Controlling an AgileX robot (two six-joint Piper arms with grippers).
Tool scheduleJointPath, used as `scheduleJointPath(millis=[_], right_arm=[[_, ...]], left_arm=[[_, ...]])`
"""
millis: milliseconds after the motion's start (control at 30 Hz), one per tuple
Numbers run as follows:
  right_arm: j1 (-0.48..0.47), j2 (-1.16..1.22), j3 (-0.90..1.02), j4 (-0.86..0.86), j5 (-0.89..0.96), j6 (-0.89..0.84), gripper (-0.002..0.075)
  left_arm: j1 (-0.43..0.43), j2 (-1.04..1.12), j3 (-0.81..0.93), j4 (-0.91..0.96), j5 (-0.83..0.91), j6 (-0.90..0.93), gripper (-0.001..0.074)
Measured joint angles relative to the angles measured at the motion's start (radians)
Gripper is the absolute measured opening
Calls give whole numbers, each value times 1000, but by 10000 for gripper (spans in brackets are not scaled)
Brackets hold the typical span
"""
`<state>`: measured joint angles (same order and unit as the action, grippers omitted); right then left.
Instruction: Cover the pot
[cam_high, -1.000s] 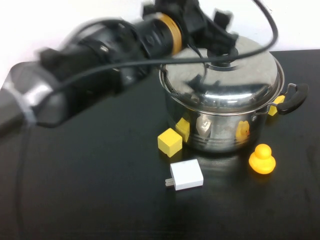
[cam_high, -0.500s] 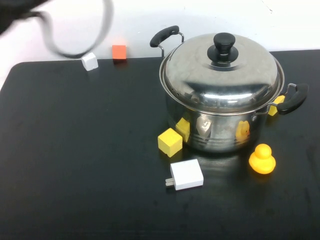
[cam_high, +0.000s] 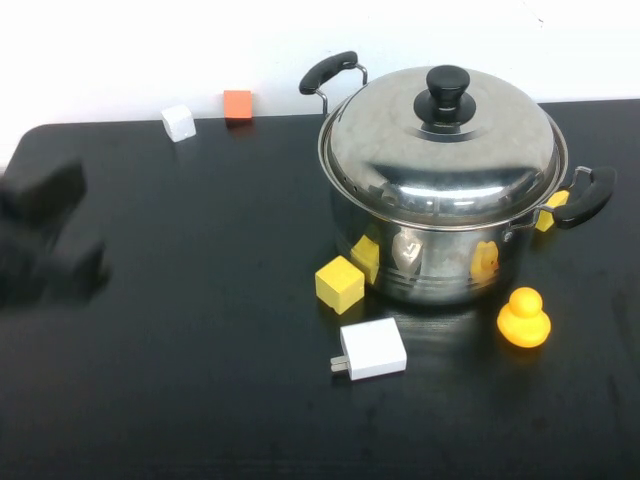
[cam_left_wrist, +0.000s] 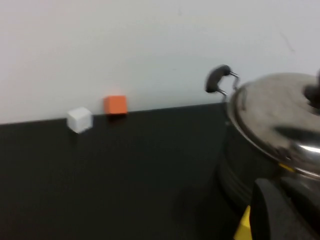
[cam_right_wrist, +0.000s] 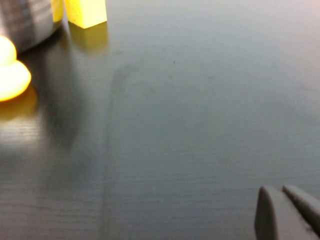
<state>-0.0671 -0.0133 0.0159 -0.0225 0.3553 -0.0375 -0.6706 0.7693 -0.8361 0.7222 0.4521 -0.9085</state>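
Note:
The shiny steel pot (cam_high: 440, 262) with two black side handles stands at the back right of the black table (cam_high: 200, 330). The domed steel lid (cam_high: 440, 155) with a black knob (cam_high: 446, 95) sits on its rim. My left gripper (cam_high: 50, 235) is a dark blur at the table's left edge, far from the pot, shut and empty. The left wrist view shows the pot (cam_left_wrist: 240, 170) and the lid (cam_left_wrist: 280, 110) beside two dark fingers (cam_left_wrist: 272, 212). My right gripper (cam_right_wrist: 280, 192) is out of the high view. It hovers shut and empty over bare table.
A yellow cube (cam_high: 340, 283), a white charger plug (cam_high: 372, 349) and a yellow rubber duck (cam_high: 524, 318) lie in front of the pot. A small yellow block (cam_high: 547, 215) is behind the right handle. A white cube (cam_high: 178, 122) and an orange cube (cam_high: 237, 104) sit at the back edge.
My left arm was over the lid's knob a second ago. It has let go and swung away to the table's left edge. The lid stays on the pot.

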Motion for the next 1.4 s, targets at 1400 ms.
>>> scheduleJointPath(millis=[1400], right_arm=[[0,0,0,0,0,0,-2]], left_arm=[[620,-688,705,-631,-371,491,0]])
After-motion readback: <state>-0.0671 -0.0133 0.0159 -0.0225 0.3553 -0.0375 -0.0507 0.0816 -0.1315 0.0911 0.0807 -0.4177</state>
